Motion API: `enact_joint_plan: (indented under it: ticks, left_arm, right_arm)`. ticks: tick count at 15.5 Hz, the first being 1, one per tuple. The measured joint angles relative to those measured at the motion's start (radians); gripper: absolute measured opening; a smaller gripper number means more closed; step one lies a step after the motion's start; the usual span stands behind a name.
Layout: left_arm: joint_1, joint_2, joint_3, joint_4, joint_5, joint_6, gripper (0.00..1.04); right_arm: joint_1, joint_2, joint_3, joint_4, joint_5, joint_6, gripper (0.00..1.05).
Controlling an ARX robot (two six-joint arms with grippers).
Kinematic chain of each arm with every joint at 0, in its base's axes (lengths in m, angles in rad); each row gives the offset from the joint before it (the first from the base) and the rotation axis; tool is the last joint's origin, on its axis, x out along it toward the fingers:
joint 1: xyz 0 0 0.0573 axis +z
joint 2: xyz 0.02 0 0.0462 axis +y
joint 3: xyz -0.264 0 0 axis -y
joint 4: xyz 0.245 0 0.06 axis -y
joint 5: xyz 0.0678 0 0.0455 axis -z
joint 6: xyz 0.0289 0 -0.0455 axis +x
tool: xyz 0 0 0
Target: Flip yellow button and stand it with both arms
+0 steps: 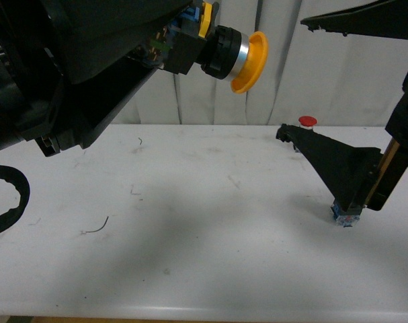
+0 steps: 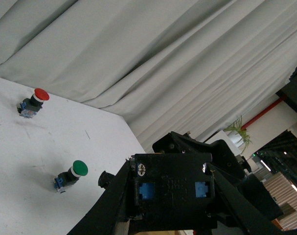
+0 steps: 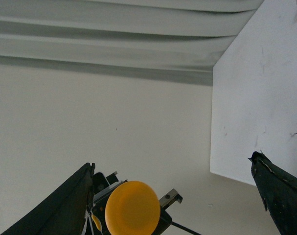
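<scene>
My left gripper (image 1: pixel 180 33) holds the yellow button (image 1: pixel 247 62) high above the table, shut on its black body. The button lies sideways, its yellow cap and silver collar pointing toward my right arm. From the left wrist, only the button's black base with two blue contacts (image 2: pixel 170 191) shows between the fingers. My right gripper (image 1: pixel 291 77) stands open just past the cap, one finger (image 1: pixel 351 20) above and one finger (image 1: pixel 324 158) below it. In the right wrist view the yellow cap (image 3: pixel 132 208) faces the camera, close to one finger of the open right gripper (image 3: pixel 171 164).
A red-capped button (image 1: pixel 306 122) stands near the table's far edge, also the red-capped button (image 2: pixel 34 102). A green-capped button (image 2: pixel 72 174) lies on the white table (image 1: pixel 190 222); a bluish block (image 1: pixel 343 217) shows under the right arm. A black cable (image 1: pixel 9 195) curls at left. Grey curtain behind.
</scene>
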Motion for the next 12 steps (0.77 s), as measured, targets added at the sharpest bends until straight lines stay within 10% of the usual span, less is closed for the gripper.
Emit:
enact_joint_plan:
  ticks: [3, 12]
  left_arm:
    - [-0.004, 0.01, 0.0, 0.0, 0.0, 0.009, 0.36]
    - [0.002, 0.011, 0.0, 0.0, 0.005, 0.009, 0.36]
  right_arm:
    - [0.138, -0.008, 0.011, -0.002, 0.007, -0.008, 0.98]
    - [0.185, -0.038, 0.043, 0.0, 0.029, -0.104, 0.98]
